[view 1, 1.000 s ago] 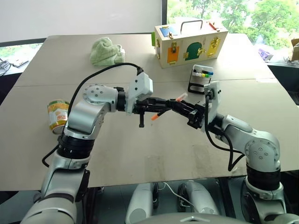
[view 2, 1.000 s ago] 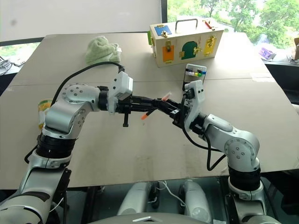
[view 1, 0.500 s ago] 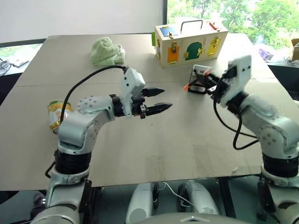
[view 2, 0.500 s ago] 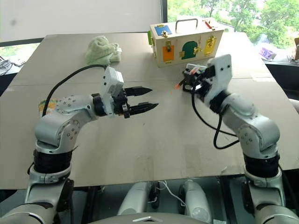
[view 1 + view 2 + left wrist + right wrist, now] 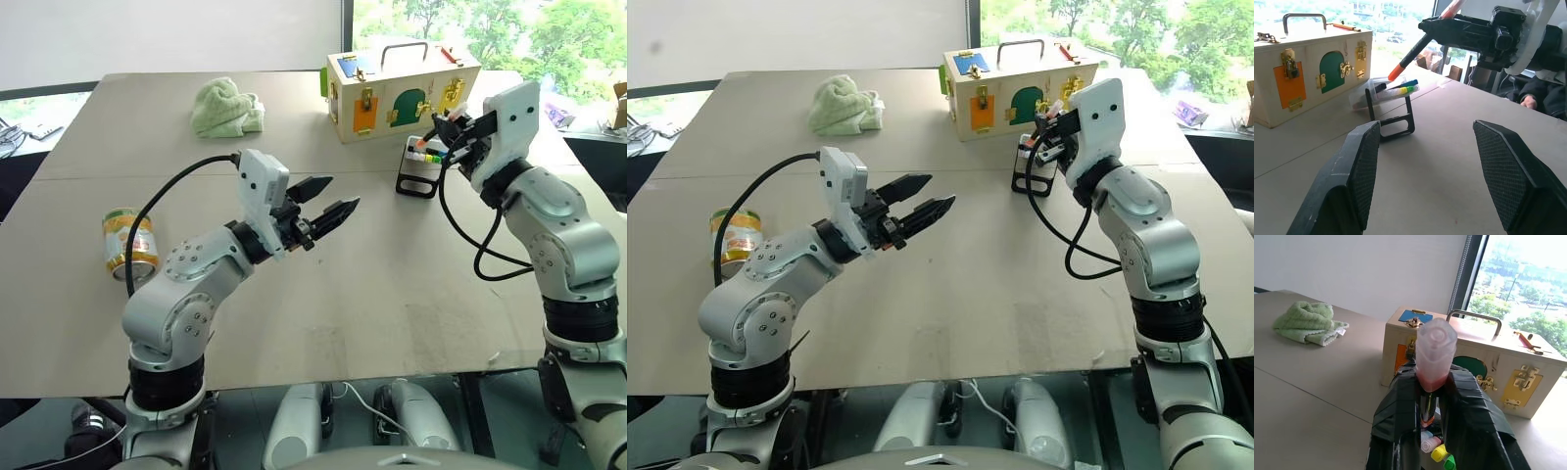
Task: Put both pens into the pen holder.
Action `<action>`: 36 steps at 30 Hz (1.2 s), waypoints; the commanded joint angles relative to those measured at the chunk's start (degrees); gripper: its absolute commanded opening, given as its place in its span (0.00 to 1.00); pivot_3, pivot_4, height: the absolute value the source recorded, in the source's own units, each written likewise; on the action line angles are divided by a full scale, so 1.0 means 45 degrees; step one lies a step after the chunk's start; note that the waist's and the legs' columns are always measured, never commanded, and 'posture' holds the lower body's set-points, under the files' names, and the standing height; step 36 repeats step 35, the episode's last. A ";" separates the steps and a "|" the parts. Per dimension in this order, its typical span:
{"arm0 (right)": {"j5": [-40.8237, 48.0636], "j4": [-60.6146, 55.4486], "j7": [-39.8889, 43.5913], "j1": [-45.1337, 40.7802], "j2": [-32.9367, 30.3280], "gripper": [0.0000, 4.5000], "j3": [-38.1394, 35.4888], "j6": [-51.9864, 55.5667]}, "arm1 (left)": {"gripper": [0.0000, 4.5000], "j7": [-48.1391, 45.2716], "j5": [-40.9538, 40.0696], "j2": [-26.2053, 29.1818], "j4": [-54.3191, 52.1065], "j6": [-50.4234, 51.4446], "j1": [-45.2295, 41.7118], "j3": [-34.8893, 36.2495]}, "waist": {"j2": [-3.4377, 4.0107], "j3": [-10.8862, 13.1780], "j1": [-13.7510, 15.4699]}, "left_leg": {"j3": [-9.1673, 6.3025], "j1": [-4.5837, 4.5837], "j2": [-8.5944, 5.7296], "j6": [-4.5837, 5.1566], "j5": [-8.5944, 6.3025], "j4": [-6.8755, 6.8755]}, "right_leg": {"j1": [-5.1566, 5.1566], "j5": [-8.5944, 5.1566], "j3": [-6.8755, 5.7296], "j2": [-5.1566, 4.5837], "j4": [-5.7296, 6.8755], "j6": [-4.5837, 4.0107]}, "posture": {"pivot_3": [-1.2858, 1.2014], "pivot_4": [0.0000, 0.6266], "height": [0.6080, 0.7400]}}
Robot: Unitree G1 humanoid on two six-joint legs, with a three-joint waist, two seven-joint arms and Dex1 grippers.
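A: Status on the right tool (image 5: 453, 130)?

B: Clenched on the black pen (image 5: 1415, 48), orange cap pointing down at the pen holder (image 5: 421, 164). Pinkish end sticks up out of the fingers in the right wrist view. Cap tip hovers just above the holder's top, not in a slot yet.

A: Left tool (image 5: 326, 203)?

B: Released, jaws spread, nothing between them. It hangs over mid counter (image 5: 392, 294), well apart from the holder.

A: Where's the holder sitting?

B: Far right part of the counter, just in front of the wooden box (image 5: 402, 88). Coloured pen ends already show in its top, a blue one (image 5: 1409, 83) among them. Looks like one pen left to seat.

A: Handling notes?

B: Pen's light, stiff and slim, with a smooth plastic barrel, so it'll likely pivot in the fingers if the cap catches a slot edge. The grip sits near the middle, leaving a fair free length below. Good reach, less control at the tip. Holder looks small and light on a wire stand; a sideways push could tip or slide it. Best go straight along the slot.

A: Anything else nearby?

B: Green towel (image 5: 225, 108) at the far edge, tin can (image 5: 128, 245) near the left edge. Both clear of the work.
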 commanded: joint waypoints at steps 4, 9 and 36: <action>-0.1993 0.1874 -0.0182 -0.0230 0.0701 0.02 0.0631 -0.2501 | 0.68 0.0238 -0.0475 0.0279 -0.0552 -0.0278 -0.0242 0.0061 | 0.0001 0.0001 -0.0050 | 0.0002 0.0004 0.0001 -0.0001 0.0000 -0.0001 | 0.0000 0.0000 0.0001 0.0003 0.0001 0.0000 | 0.52 0.24 1.00; -0.2779 0.3809 0.0040 -0.0232 0.1357 0.13 0.0825 -0.4295 | 0.68 0.0183 -0.0594 0.0427 -0.0406 -0.0372 -0.0452 -0.0008 | 0.0002 0.0001 -0.0074 | 0.0003 0.0005 0.0000 -0.0002 0.0001 -0.0002 | 0.0001 0.0000 0.0002 0.0004 0.0001 -0.0001 | 0.52 0.24 1.00; 0.2300 -0.3294 0.7034 0.8107 -0.4108 1.00 -0.2996 -0.1141 | 1.00 0.0079 -0.0429 0.2718 -0.1519 -0.1406 0.6406 0.2755 | 0.0008 -0.0001 0.0089 | -0.0001 0.0048 0.0008 -0.0009 -0.0013 -0.0040 | 0.0027 -0.0026 0.0006 -0.0019 -0.0027 0.0031 | 0.52 0.24 1.00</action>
